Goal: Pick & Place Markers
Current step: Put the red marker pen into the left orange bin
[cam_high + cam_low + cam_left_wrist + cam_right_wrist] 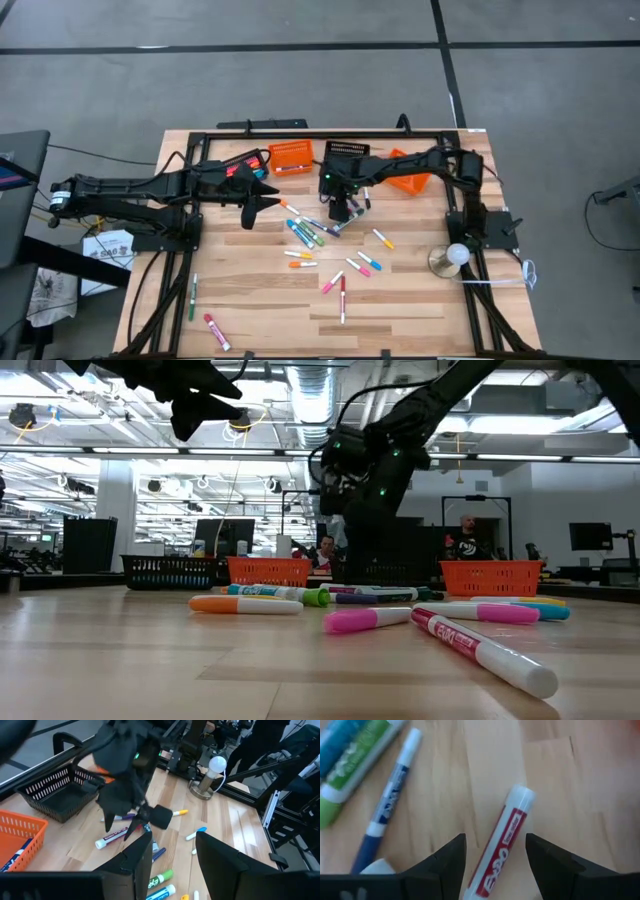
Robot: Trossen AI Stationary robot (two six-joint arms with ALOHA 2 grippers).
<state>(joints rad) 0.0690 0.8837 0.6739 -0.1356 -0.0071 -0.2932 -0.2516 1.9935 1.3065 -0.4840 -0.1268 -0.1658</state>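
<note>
Our right hand [495, 857] is down low and open, holding nothing, fingers either side of a red-label marker [501, 842] lying flat on the tabletop [560, 785]. We'd drop straight, stay centred on the barrel, then squeeze. Left hand [262, 200] waits open nearby

The worktop [400, 300] is pale wood in plank stripes with a black frame. The markers [320, 245] mostly have white barrels with pink, green, blue, orange or red caps and ends. One marker [500, 845] has a white barrel with a red label in white lettering; a thin pen [390, 805] beside it is white with dark blue print. Two baskets [291, 156] are orange, a third basket [347, 150] black and slotted. The left end effector [258, 205] and the right end effector [340, 212] are black. A lamp bulb [457, 254] is white.
</note>
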